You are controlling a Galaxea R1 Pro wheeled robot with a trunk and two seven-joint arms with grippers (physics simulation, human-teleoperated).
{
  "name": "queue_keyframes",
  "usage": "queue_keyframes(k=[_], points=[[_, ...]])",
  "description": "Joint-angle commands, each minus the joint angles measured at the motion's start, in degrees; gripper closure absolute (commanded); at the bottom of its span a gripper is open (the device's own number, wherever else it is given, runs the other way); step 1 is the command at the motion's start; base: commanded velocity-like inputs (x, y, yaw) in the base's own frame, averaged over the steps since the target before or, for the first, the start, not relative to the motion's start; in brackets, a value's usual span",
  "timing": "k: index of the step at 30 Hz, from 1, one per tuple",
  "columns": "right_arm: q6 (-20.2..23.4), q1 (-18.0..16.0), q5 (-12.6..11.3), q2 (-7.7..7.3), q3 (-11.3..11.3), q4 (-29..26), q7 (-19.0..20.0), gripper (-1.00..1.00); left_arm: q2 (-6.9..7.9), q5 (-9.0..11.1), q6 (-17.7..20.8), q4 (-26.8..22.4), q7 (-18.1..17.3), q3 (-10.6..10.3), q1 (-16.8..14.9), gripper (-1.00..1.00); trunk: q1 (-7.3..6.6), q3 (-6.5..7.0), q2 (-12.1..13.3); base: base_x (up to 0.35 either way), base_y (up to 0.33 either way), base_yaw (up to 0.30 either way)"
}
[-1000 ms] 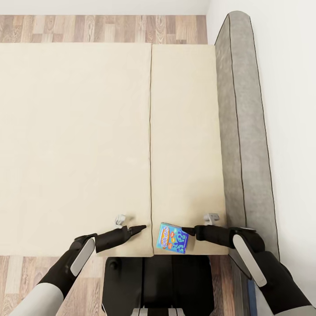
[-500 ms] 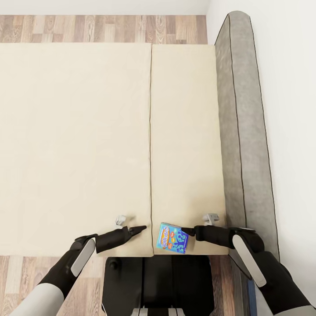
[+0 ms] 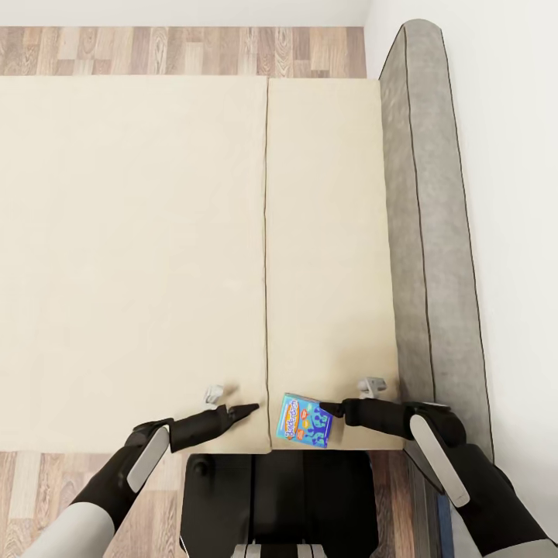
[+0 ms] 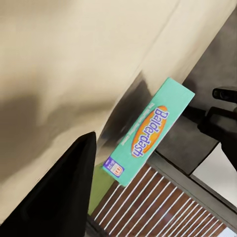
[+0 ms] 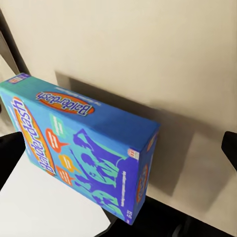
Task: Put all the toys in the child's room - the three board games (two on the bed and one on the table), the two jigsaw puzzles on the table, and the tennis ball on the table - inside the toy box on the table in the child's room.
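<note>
Currently, the blue rectangular cardboard board game is lying at the near edge of the beige bed, toward the headboard end. The right claw is touching its corner; whether it is clamping cannot be told. The left claw, fingers together, is hovering beside it. This game is not yet boxed.

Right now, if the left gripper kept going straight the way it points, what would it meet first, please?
Probably the blue board game: the left gripper points across the bed's near edge toward it, though their relative height is unclear.
</note>
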Motion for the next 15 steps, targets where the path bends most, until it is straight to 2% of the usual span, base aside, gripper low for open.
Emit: queue_keyframes(k=[1,15], points=[[0.17,-0.02,0.22,-0.03,0.04,0.00,0.25,-1.00,0.02,0.25,0.24,0.14,0.15,-0.18,-0.01,-1.00,0.02,-0.03,-0.04,0.000,0.000,0.000],[0.17,-0.02,0.21,-0.02,0.01,0.20,0.25,-1.00,-0.27,0.03,0.10,1.05,0.17,-0.81,-0.27,-1.00,0.02,-0.03,-0.04,0.000,0.000,0.000]])
